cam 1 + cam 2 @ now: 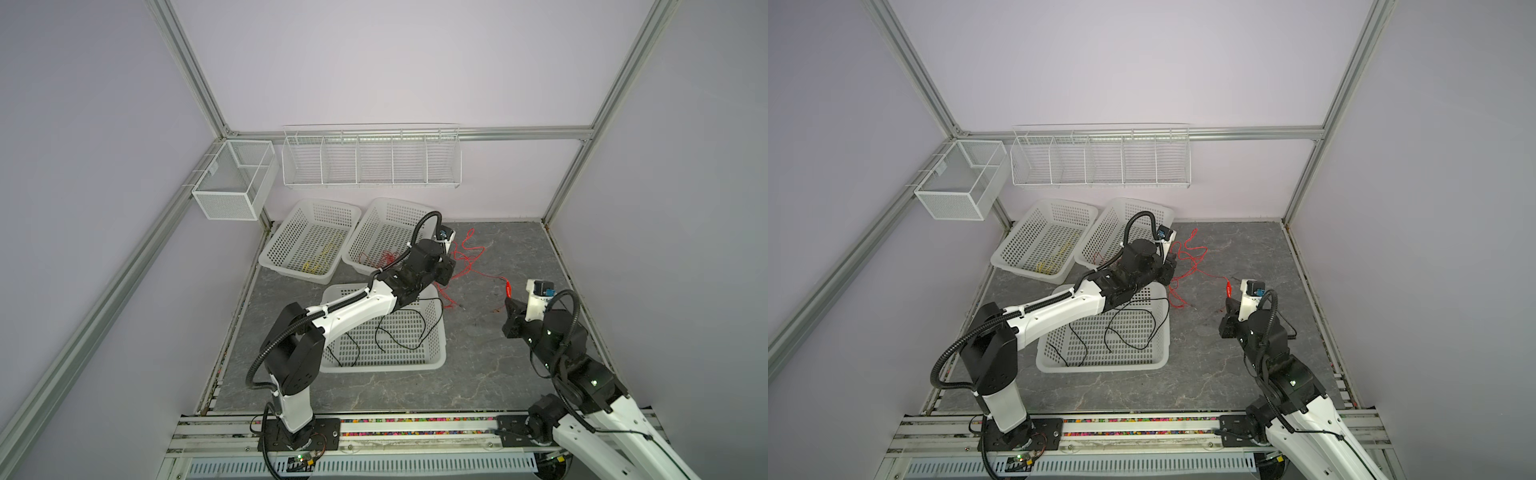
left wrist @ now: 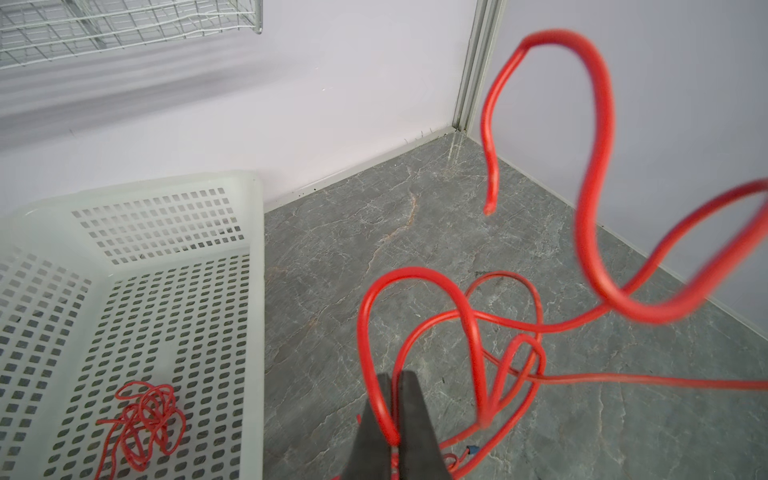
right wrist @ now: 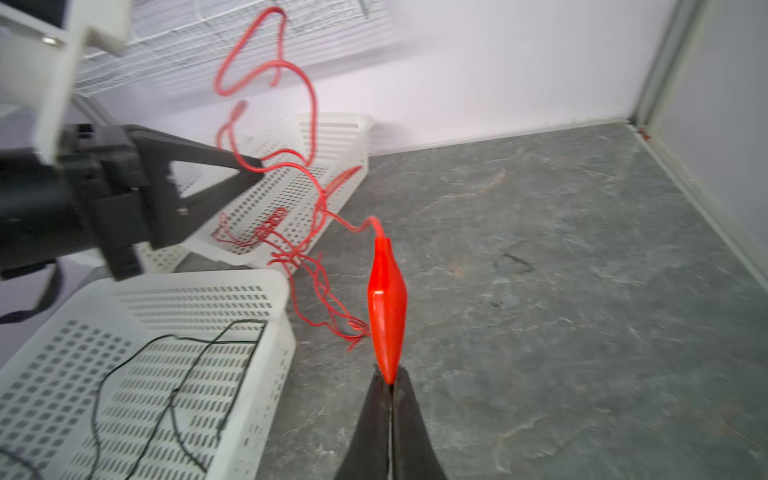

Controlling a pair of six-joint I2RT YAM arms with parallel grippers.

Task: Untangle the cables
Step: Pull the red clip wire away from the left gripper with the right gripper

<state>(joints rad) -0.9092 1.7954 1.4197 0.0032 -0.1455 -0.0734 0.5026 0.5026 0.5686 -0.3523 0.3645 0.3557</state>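
Entry: red cable [image 1: 478, 272], strung above the floor [image 1: 498, 353] between both pincers, long axis running left to right.
- The left gripper [image 2: 396, 378] is pressed together on a loop of it, with the arm stretched forward over the near basket [image 1: 386, 368].
- The right gripper [image 3: 390, 372] is pinching the red clip [image 3: 387, 299] at the cable's end, with the arm folded low.
- The knot [image 3: 324, 291] hangs in the air between them, nearer the left gripper.

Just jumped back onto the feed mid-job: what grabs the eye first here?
A snarl of red cables stretches between the two grippers, right of the white baskets in a top view. The left gripper is shut on a loop of it; the right gripper is shut on a red alligator clip at its end.
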